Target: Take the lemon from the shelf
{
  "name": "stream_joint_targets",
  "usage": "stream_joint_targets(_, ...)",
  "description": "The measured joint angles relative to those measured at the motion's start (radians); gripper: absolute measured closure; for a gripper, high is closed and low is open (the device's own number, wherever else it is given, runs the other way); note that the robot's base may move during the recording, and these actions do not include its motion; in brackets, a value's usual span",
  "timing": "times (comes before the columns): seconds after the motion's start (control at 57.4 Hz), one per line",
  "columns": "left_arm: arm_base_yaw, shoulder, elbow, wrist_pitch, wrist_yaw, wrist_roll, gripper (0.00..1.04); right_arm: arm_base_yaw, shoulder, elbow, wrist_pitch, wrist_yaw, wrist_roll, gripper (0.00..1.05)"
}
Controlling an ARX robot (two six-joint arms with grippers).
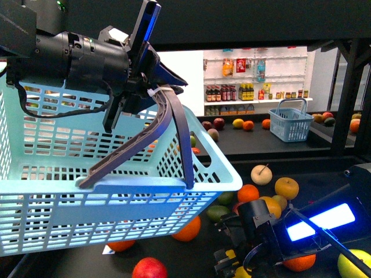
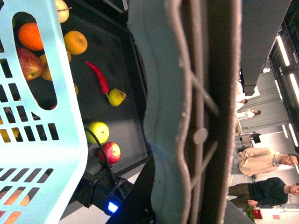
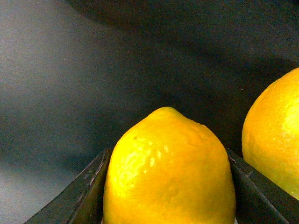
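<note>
Clamping right gripper: low at black shelf's near edge, on yellow oval lemon.
Left gripper: raised, clutching pale-blue plastic basket by grey handle.

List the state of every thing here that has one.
left gripper: shut on the basket handle.
basket: hanging by its handle, tilted.
right gripper: shut on the lemon.
lemon: clamped between the fingers, on both sides.
small basket: upright at the back, handle raised.
</note>
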Motion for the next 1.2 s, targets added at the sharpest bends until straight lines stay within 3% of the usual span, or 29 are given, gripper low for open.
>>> stream_joint_targets(0.331, 0.000, 0.000, 0.000, 0.000, 0.000, 0.000, 0.96, -0.032, -0.132, -0.201, 0.071, 0.004, 0.020, 0.42)
stream_joint_targets(0.679, 0.000, 0.000, 0.000, 0.000, 0.000, 0.000, 0.96, -0.185, -0.564, -0.560, 0.227, -0.037, 0.056, 0.42)
stream_joint_targets(0.957, 0.000, 0.000, 0.000, 0.000, 0.000, 0.000, 0.96, -0.238, -0.870, -0.694, 0.218, -0.179, 0.192, 0.42)
stream_joint_targets(1.201, 0.000, 0.000, 0.000, 0.000, 0.000, 0.000, 0.96, -0.150, -1.059, -0.692, 0.190, -0.338, 0.398, 0.42)
